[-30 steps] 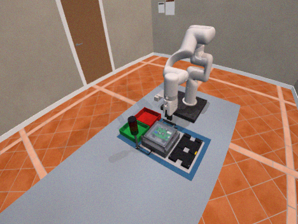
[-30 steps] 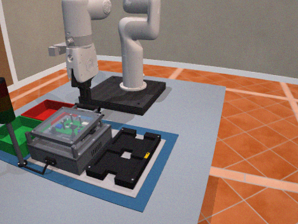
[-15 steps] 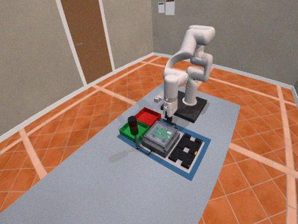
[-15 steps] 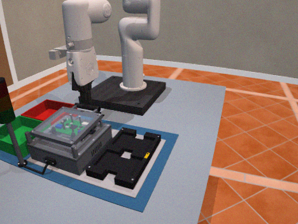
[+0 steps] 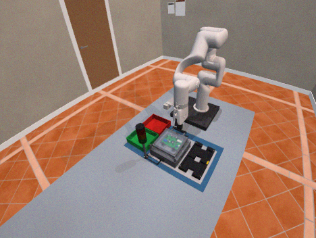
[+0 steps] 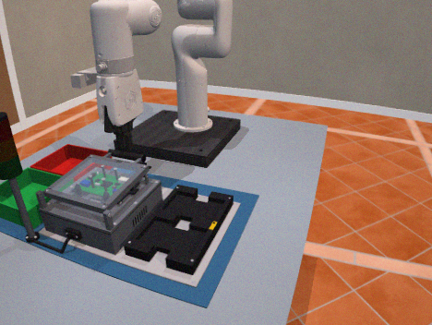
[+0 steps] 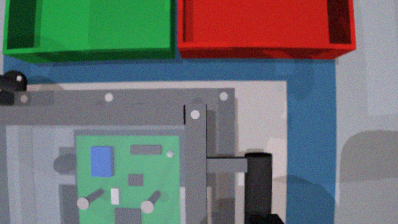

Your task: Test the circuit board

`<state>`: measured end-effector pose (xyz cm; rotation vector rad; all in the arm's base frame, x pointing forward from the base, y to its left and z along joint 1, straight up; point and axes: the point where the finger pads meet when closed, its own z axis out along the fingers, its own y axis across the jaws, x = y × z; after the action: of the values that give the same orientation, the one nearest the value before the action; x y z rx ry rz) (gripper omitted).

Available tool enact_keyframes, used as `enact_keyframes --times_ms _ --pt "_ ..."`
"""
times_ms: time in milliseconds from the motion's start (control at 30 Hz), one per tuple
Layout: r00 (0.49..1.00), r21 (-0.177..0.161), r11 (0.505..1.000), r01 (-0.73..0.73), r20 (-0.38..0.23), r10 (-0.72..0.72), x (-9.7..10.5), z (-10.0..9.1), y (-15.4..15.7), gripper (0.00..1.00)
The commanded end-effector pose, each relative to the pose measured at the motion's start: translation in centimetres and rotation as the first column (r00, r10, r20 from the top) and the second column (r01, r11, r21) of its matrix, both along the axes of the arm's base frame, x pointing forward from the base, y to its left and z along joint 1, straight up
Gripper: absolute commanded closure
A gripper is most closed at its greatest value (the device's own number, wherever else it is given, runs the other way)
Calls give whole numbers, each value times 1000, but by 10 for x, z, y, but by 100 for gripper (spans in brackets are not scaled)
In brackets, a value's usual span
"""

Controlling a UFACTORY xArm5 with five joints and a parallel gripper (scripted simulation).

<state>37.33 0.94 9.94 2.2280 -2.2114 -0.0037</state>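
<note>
Your circuit board (image 5: 171, 142) (image 6: 102, 184) (image 7: 127, 162) is inside the tester (image 5: 165, 158) (image 6: 92, 228) (image 7: 220, 107), component side up, and you can see it through the clear lid (image 6: 74, 177) (image 7: 195, 150) above it. You can't tell from here whether the lid has latched. Your gripper (image 5: 179, 128) (image 6: 125, 148) (image 7: 267, 219) has its fingers together, pointing down at the dark bar (image 6: 136, 158) (image 7: 258, 182) along the lid's edge; contact is unclear. Beside the tester you have the green bin (image 5: 135, 146) (image 6: 31, 218) (image 7: 90, 53), the red bin (image 5: 162, 130) (image 6: 41, 168) (image 7: 265, 53) and the signal light (image 5: 141, 133) (image 6: 6, 148); across from them lies the black tray (image 5: 193, 166) (image 6: 198, 221).

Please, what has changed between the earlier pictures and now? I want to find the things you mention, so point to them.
The white gripper with black fingers (image 5: 179, 128) (image 6: 124, 147) moved slightly down beside the tester's clear, grey-framed lid (image 5: 159, 140) (image 6: 76, 179) (image 7: 196, 145). Nothing was grasped or released. The lid and notched black tray (image 5: 190, 163) (image 6: 159, 240) look unchanged.
</note>
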Motion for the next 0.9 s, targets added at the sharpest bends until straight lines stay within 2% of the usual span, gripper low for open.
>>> enact_keyframes --times_ms 0,867 --pt "1000 0 1000 0 3 0 1 -1 0 100" --pt "1000 0 1000 0 3 0 1 -4 0 100"
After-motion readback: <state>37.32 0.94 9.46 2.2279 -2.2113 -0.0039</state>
